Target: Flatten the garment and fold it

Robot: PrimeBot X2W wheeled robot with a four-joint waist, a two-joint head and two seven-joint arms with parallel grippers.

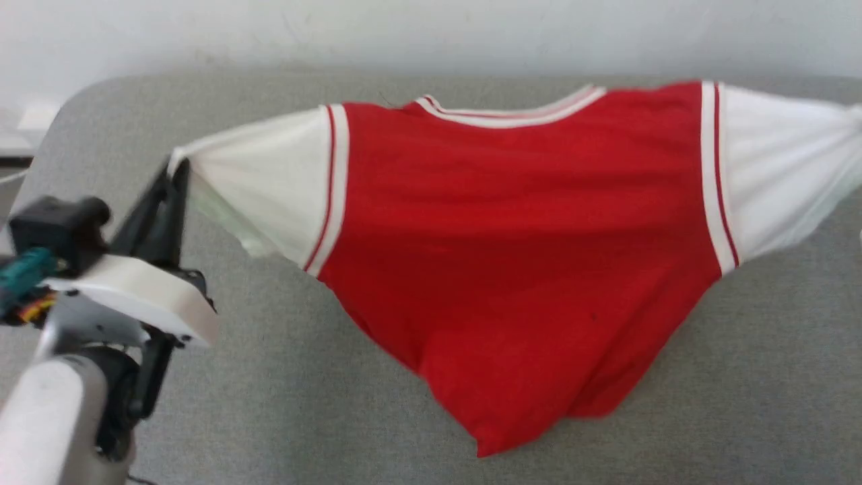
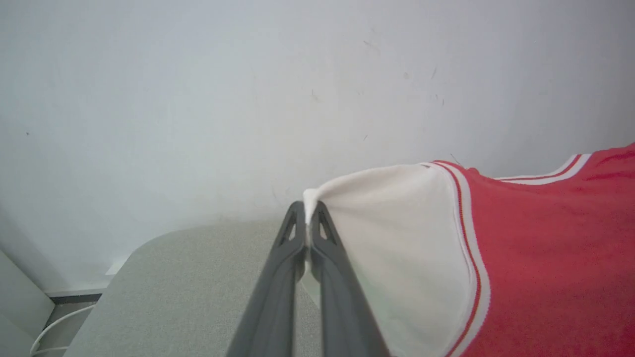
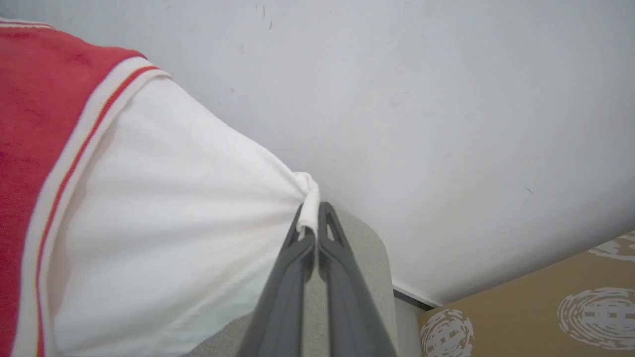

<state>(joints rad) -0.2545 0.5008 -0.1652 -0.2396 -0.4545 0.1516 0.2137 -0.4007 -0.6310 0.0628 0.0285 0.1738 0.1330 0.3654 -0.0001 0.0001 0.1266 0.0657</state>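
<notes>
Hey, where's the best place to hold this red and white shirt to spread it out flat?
Probably the outer ends of the white sleeves, one from each side. The left gripper and right gripper have their fingers shut there, and the garment spans wide, collar level, red body hanging to a point.

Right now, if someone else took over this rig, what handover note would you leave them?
Left gripper: jaws shut on the tip of one white sleeve.
Right gripper: jaws shut on the tip of the other sleeve.
The garment hangs stretched between them above the grey table, plain red side toward the head camera; hem contact with the table is unclear.
Done: both sleeves gripped, shirt spread out.
To do: lay it flat, smooth it, fold it.
</notes>
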